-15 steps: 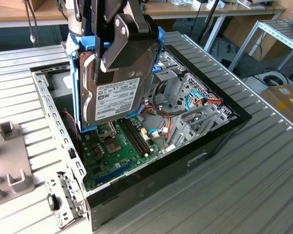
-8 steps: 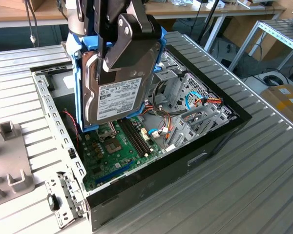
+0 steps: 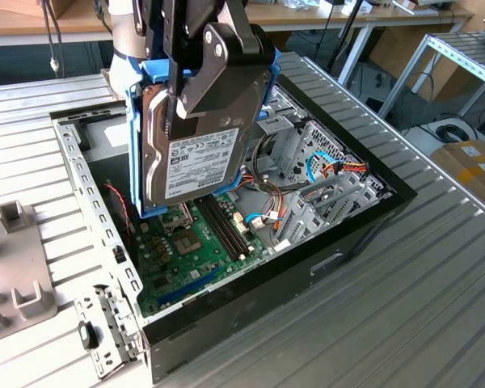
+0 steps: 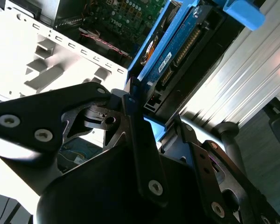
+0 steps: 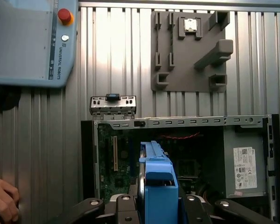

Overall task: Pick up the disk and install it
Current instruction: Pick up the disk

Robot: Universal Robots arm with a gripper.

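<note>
The disk (image 3: 196, 158) wore a white printed label, its words beyond me. A maker's name ran along the grey pendant (image 5: 32, 42); another white sticker (image 5: 245, 167) sat inside the computer case (image 5: 177, 122).

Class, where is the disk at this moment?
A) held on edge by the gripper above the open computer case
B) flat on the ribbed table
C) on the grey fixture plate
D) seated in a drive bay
A: the gripper clamps the disk on edge over the computer case.
</note>
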